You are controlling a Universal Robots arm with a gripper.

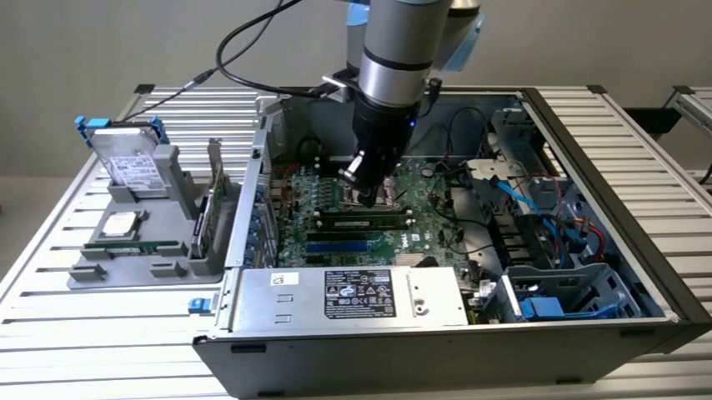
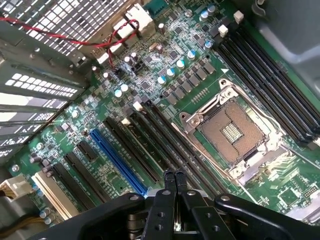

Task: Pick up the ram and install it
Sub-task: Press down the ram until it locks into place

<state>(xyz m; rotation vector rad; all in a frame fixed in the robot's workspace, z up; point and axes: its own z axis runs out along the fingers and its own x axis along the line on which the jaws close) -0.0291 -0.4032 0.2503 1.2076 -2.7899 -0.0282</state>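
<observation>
ram stick (image 1: pixel 358 222): 2 | blue slot (image 2: pixel 119 161): 1 | CPU socket (image 2: pixel 234 131): 1 | power supply (image 1: pixel 345 297): 1

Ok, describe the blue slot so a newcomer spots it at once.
Look inside the open computer case, at the green circuit board. Among the long parallel slots there, the blue slot is the only bright blue one; its neighbours are black.

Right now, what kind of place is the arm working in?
Most likely a computer assembly test bench. An open desktop PC case lies on a slatted aluminium table, its motherboard exposed, and a grey fixture beside it holds a hard drive and other parts.
</observation>
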